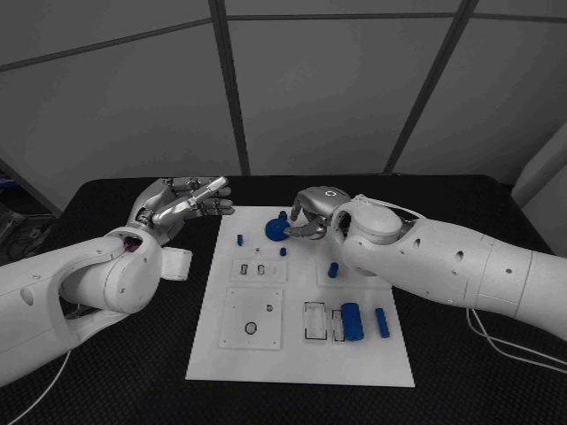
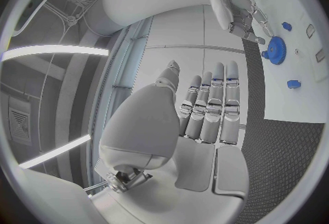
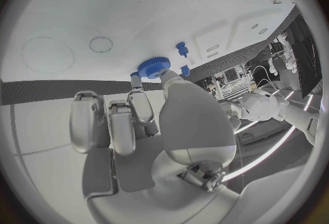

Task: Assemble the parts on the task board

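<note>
Near far edge of white board (image 1: 303, 350), right hand (image 1: 312, 215) is by blue gear (image 1: 275, 230), thumb tip near its rim, not holding it. Gear sits on board, close to small blue peg (image 1: 283, 215). Left hand (image 1: 182, 205) off board's far left corner, lifted over black table (image 1: 130, 372), fingers straight and apart, grasping nothing. Fat blue tube (image 1: 352, 320) and thin blue stick (image 1: 382, 322) lie near board's right edge.
</note>
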`<state>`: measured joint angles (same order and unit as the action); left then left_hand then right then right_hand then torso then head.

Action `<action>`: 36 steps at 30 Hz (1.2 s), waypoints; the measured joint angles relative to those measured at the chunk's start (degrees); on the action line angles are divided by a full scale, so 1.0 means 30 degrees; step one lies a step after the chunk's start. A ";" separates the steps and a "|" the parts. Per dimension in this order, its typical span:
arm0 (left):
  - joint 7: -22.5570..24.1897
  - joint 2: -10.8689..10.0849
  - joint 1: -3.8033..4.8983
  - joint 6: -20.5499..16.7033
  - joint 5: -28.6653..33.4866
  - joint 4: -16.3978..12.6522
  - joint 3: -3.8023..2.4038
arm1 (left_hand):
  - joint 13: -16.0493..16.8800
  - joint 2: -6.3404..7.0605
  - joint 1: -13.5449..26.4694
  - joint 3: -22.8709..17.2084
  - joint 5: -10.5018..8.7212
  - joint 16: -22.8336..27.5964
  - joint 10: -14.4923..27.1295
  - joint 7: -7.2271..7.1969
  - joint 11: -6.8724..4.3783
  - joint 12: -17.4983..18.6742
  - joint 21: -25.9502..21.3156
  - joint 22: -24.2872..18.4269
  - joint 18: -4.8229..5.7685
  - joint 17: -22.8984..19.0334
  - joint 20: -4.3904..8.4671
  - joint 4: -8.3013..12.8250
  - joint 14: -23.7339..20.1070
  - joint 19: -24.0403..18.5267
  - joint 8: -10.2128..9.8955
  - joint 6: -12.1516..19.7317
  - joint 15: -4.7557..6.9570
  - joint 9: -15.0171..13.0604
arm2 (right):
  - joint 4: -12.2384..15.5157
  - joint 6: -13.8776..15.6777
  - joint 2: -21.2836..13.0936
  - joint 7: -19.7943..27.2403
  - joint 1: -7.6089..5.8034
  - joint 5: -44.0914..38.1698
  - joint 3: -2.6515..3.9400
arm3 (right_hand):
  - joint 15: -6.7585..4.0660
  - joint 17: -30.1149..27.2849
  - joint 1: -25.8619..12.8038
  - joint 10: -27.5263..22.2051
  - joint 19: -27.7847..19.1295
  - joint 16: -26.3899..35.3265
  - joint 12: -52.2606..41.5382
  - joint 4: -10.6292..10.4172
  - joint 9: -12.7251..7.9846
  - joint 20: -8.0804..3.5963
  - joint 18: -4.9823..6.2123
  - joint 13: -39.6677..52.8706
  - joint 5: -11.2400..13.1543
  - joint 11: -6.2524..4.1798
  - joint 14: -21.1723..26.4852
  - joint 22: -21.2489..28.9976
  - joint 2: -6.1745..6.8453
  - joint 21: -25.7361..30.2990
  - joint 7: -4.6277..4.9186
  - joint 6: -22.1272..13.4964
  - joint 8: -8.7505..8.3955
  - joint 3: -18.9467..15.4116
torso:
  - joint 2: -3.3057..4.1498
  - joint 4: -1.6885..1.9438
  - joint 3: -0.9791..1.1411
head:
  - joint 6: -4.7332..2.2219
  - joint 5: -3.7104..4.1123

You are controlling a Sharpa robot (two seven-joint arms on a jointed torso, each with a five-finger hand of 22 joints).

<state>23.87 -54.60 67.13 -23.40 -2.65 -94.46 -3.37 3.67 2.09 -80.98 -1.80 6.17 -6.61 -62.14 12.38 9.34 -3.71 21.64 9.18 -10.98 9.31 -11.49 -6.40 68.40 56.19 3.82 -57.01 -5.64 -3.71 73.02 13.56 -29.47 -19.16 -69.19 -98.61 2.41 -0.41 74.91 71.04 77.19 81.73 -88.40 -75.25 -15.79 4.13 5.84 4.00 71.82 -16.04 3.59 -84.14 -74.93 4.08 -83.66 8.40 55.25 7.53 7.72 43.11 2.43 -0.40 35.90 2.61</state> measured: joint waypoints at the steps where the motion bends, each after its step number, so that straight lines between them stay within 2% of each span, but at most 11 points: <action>1: -0.0001 -0.0004 0.0000 0.0000 0.0000 -0.0001 0.0000 | 0.0000 0.0000 0.0000 -0.0029 0.0000 0.0000 0.0044 0.0000 -0.0044 0.0000 0.0000 0.0000 0.0000 0.0000 0.0000 0.0029 0.0000 0.0000 0.0000 0.0000 0.0000 0.0000 | 0.0222 0.0229 -0.0240 0.0004 0.0004 0.0032 0.0000 | 0.0000 0.0000 0.0112 0.0002 0.0000 0.0000 -0.0043 0.0067 0.0000 0.0000 -0.0001 0.0045 -0.0078 -0.0003 0.0000 0.0000 0.0111 -0.0047 -0.0004 0.0074 0.0000 0.0067 | 0.0000 0.0000 0.0002 | -0.0004 0.0002; 3: -0.0004 -0.0031 0.0000 0.0000 0.0000 -0.0003 0.0000 | 0.0000 0.0000 0.0000 -0.0053 0.0000 0.0000 0.0066 0.0000 -0.0066 0.0000 0.0000 0.0000 0.0002 0.0000 0.0000 0.0053 0.0000 0.0000 0.0000 0.0000 0.0000 -0.0001 | 0.0793 0.0983 -0.0940 0.0160 0.0006 0.0232 0.0000 | 0.0000 -0.0001 0.0591 0.0042 0.0000 0.0000 -0.0055 0.0406 0.0001 0.0000 -0.0001 0.0091 -0.0066 -0.0042 0.0000 0.0000 0.0403 -0.0048 -0.0028 0.0280 0.0000 0.0237 | 0.0000 -0.0005 0.0007 | -0.0020 0.0040; 9: -0.0002 -0.0171 0.0000 0.0021 0.0000 -0.0034 0.0000 | 0.0000 -0.0100 -0.0100 -0.0139 0.0000 0.0092 0.0066 -0.0001 -0.0066 0.0000 0.0000 0.0002 -0.0001 0.0048 0.0000 0.0139 0.0000 0.0000 0.0000 -0.0001 0.0000 -0.0002 | 0.2035 0.2980 -0.3306 0.2030 0.0002 0.2379 0.0000 | 0.0000 -0.0001 0.2599 0.0070 0.0000 0.0001 -0.0055 0.1925 -0.0034 0.0000 0.0000 0.0001 0.1038 -0.0071 0.0000 0.0001 0.0973 -0.0048 -0.0035 0.0338 -0.0088 0.0748 | -0.0022 -0.0079 0.0009 | -0.0172 0.0172; 14: -0.0003 -0.0249 -0.0002 0.0065 0.0000 -0.0022 0.0002 | 0.0000 -0.0106 -0.0094 -0.0157 0.0000 0.0207 -0.0296 -0.0185 -0.0229 0.0000 0.0075 -0.0017 0.0002 0.0118 0.0000 0.0264 0.0000 0.0000 0.0000 -0.0186 0.0000 -0.0029 | 0.2673 0.3533 -0.5314 0.4367 -0.0011 0.5174 -0.0005 | -0.0005 -0.0002 0.3061 0.0070 -0.0011 0.0001 -0.0048 0.2426 -0.0033 -0.0010 -0.0002 -0.0036 0.1080 -0.0071 0.0005 0.0002 0.1348 -0.0048 -0.0172 0.0787 -0.0088 0.0838 | -0.0046 -0.0240 0.0057 | -0.0233 0.0229; 19: -0.0006 -0.0221 -0.0002 0.0110 -0.0007 -0.0020 0.0002 | 0.0038 -0.0201 0.0001 -0.0220 0.0000 0.0319 -0.0752 -0.0276 -0.0386 -0.0130 0.0075 -0.0079 0.0002 0.0185 -0.0092 0.0326 0.0000 -0.0119 0.0000 -0.0422 0.0000 -0.0032 | 0.3051 0.3578 -0.6757 0.5986 -0.0011 0.7160 -0.0010 | -0.0071 -0.0002 0.3263 0.0066 -0.0074 0.0001 0.0126 0.2629 -0.0033 -0.0072 -0.0003 -0.0178 0.1044 -0.0074 0.0071 0.0002 0.1550 0.0040 -0.0237 0.0853 -0.0088 0.0777 | -0.0055 -0.0363 0.0134 | -0.0302 0.0394; 26: -0.0046 -0.0082 0.0000 0.0230 -0.0079 0.0003 0.0002 | 0.0036 -0.0201 0.0001 -0.0265 0.0000 0.0386 -0.1006 -0.0323 -0.0389 -0.0130 0.0075 -0.0105 -0.0001 0.0221 -0.0030 0.0371 0.0069 -0.0314 0.0000 -0.0602 0.0069 -0.0031 | 0.2769 0.3441 -0.7591 0.7085 -0.0004 0.8571 -0.0018 | -0.0072 -0.0003 0.3363 -0.0039 -0.0153 0.0076 0.0410 0.2764 -0.0073 -0.0151 -0.0001 -0.0456 0.0699 -0.0180 0.0071 0.0118 0.1650 0.0173 -0.0238 0.0852 -0.0225 0.0744 | -0.0055 -0.0397 0.0159 | -0.0344 0.0665; 28: -0.0058 -0.0059 0.0000 0.0256 -0.0097 0.0018 0.0002 | 0.0036 -0.0201 0.0001 -0.0265 0.0000 0.0386 -0.1073 -0.0344 -0.0455 -0.0130 0.0075 -0.0123 0.0000 0.0221 -0.0030 0.0371 0.0069 -0.0314 0.0000 -0.0624 0.0069 -0.0031 | 0.2528 0.3373 -0.7669 0.7228 0.0002 0.8752 -0.0018 | -0.0071 -0.0002 0.3437 -0.0113 -0.0215 0.0076 0.0502 0.2811 -0.0098 -0.0213 -0.0001 -0.0551 0.0586 -0.0243 0.0071 0.0175 0.1724 0.0173 -0.0144 0.0728 -0.0277 0.0697 | -0.0055 -0.0397 0.0161 | -0.0337 0.0718; 36: -0.0081 0.0012 0.0000 0.0332 -0.0152 0.0114 0.0005 | 0.0034 -0.0200 0.0001 -0.0319 0.0000 0.0544 -0.1142 -0.0344 -0.0386 -0.0130 -0.0095 -0.0201 0.0001 0.0266 -0.0132 0.0425 0.0069 -0.0692 0.0000 -0.0623 0.0069 -0.0030 | 0.1711 0.2936 -0.7646 0.7496 0.0268 0.9215 -0.0034 | -0.0071 -0.0003 0.3441 -0.0334 -0.0288 0.0076 0.0758 0.2917 -0.0119 -0.0140 -0.0001 -0.0832 0.0511 -0.0099 0.0071 0.0433 0.1728 0.0336 -0.0059 0.0082 -0.0719 0.0590 | -0.0035 -0.0377 0.0137 | -0.0220 0.0734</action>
<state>23.63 -54.56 67.13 -22.41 -3.11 -94.12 -3.35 3.77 1.49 -80.98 -2.76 6.17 -4.97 -65.57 11.35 8.18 -4.10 21.36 8.57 -10.98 10.11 -11.88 -5.12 68.61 54.12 3.82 -58.88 -5.43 -3.80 78.15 22.37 -52.40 3.32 -68.39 -70.97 2.31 -0.62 74.90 81.36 76.19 80.86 -88.17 -72.98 -7.04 3.77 5.42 4.00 69.33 -14.50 3.29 -83.93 -73.63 9.26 -82.65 8.22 55.50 5.37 9.49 43.01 1.30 0.01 35.24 4.81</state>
